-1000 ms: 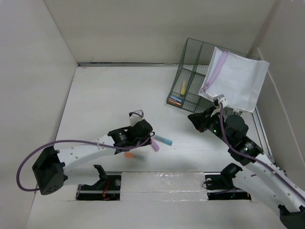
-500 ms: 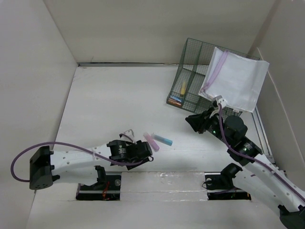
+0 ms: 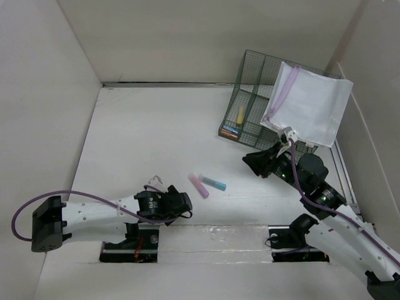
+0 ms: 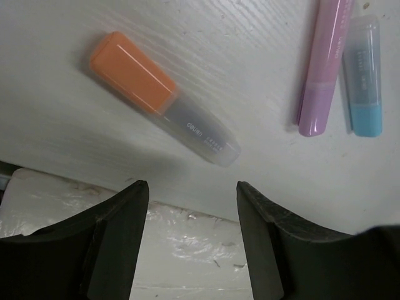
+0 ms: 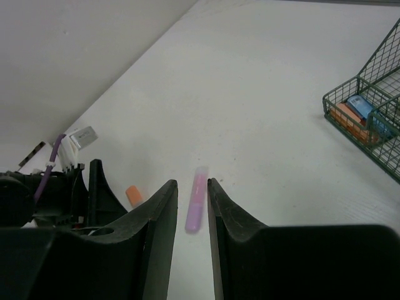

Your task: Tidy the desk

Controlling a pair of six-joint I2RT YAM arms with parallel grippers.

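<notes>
A: Where is the desk [image 3: 144,131] in all this?

B: It is the wide white surface under everything, walled by white panels on 3 sides, with both arm bases at its near edge.

A: What lies on it?

B: 3 highlighters, all close to the middle of the near edge. The orange-capped highlighter [image 4: 159,97] lies slanted, just short of the near edge. The pink highlighter [image 4: 325,69] and the blue-capped highlighter [image 4: 364,75] lie side by side and nearly touching, a little farther in from that edge and apart from the orange one.

A: And the left gripper [image 4: 190,240]?

B: It hangs low over the near edge with its jaws about halfway apart. Nothing sits between them; the orange-capped highlighter lies just beyond the fingertips, not touched.

A: The right gripper [image 5: 192,187]?

B: It hovers above the right half of the desk, pointing toward the highlighters. Its jaws stand only a narrow gap apart and grip nothing. The pink highlighter shows through that gap, but it lies on the desk well beyond the fingers.

A: Anything at the far side?

B: A green wire basket [image 3: 250,94] stands in the far right corner. A clear plastic bag [image 3: 309,103] with a pink zip edge rests tilted on top of it, covering its right part. Its open left compartments hold a few small items, 1 yellow, 1 orange and 1 blue; I cannot tell what they are.
</notes>
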